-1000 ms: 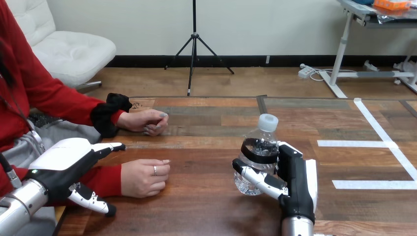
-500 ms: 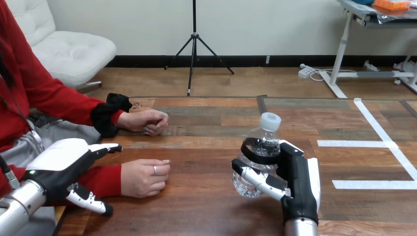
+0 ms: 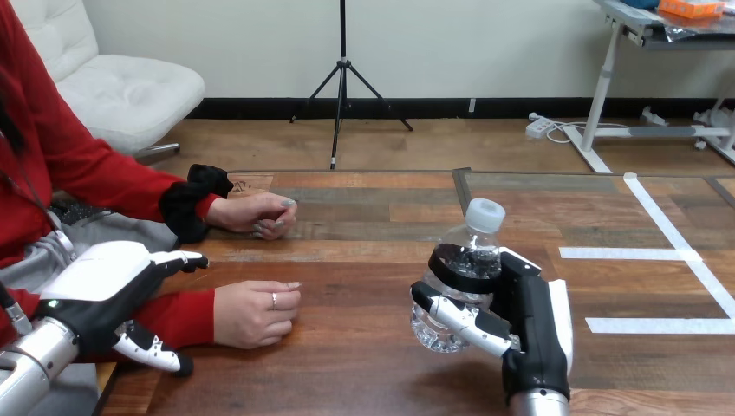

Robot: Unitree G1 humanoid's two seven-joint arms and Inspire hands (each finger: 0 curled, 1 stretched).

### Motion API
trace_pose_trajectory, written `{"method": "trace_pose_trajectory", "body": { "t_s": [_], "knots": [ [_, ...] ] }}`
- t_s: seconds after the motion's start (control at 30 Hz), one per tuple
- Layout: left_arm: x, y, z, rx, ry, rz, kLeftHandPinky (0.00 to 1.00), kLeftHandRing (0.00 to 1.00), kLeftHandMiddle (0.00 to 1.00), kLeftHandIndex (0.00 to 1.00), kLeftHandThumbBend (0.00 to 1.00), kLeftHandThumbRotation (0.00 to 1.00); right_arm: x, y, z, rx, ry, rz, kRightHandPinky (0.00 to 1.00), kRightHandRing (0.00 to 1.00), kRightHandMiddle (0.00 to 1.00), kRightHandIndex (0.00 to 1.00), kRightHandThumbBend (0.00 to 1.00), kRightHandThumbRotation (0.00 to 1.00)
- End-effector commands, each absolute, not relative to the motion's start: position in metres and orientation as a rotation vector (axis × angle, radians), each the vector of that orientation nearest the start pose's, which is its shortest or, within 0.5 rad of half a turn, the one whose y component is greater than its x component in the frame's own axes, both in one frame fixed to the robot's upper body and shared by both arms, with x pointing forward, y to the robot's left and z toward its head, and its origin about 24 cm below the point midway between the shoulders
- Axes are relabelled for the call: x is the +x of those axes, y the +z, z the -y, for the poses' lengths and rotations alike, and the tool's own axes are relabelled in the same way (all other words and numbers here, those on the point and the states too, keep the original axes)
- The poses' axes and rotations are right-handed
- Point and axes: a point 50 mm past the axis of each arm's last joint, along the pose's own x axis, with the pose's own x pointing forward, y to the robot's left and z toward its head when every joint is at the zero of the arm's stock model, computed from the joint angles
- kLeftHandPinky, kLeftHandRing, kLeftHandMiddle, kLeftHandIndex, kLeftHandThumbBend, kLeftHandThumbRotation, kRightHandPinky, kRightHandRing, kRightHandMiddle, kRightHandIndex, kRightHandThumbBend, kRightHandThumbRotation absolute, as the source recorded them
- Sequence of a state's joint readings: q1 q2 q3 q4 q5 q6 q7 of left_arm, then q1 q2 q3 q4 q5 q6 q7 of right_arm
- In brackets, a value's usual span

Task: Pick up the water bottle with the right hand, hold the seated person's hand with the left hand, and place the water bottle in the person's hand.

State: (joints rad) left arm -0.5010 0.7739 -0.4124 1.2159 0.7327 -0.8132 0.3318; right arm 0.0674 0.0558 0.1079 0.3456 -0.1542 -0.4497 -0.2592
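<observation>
A clear water bottle (image 3: 465, 260) with a white cap is tilted to the right, its base just above the table. My right hand (image 3: 530, 316) is shut on it, fingers and thumb curled round its lower body. My left hand (image 3: 108, 286) hovers open at the lower left, over the person's red sleeve, fingers straight and pointing right, thumb hanging below. It is apart from the person's near hand (image 3: 256, 312), which rests loosely curled on the table. The person's far hand (image 3: 260, 213) lies on the table further back.
The wooden table (image 3: 364, 347) stretches wide between the person's hands and the bottle. White tape lines (image 3: 685, 260) mark its right part. The person sits at the left side.
My right hand has lifted the bottle slightly and tilted its cap to the right. My left hand has drifted a little left and down. The person's hands have stayed put.
</observation>
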Motion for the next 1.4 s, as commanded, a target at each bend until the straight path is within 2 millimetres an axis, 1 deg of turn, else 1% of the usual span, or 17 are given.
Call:
{"method": "trace_pose_trajectory", "body": {
  "t_s": [0.0,0.27,0.6,1.0,1.37],
  "knots": [
    [0.29,0.043,-0.31,1.472,-0.305,0.088,0.73,0.79,0.81,0.82,1.0,0.13,0.239,0.062,0.115,0.025,-0.106,0.346,0.32,0.39,0.47,0.46,0.71,0.0],
    [0.291,0.042,-0.311,1.506,-0.291,0.085,0.71,0.76,0.79,0.8,1.0,0.08,0.233,0.074,0.117,0.025,-0.096,0.381,0.31,0.37,0.47,0.46,0.72,0.0],
    [0.292,0.042,-0.312,1.522,-0.259,0.089,0.65,0.69,0.74,0.74,1.0,0.01,0.228,0.087,0.119,0.004,-0.091,0.417,0.28,0.34,0.45,0.45,0.75,0.0],
    [0.293,0.042,-0.31,1.522,-0.219,0.125,0.59,0.62,0.67,0.67,1.0,0.0,0.224,0.099,0.122,-0.006,-0.095,0.439,0.27,0.33,0.45,0.45,0.75,0.0],
    [0.296,0.043,-0.308,1.486,-0.204,0.11,0.57,0.6,0.64,0.64,0.99,0.0,0.223,0.107,0.125,-0.021,-0.088,0.461,0.27,0.33,0.44,0.45,0.76,0.0]
  ]
}}
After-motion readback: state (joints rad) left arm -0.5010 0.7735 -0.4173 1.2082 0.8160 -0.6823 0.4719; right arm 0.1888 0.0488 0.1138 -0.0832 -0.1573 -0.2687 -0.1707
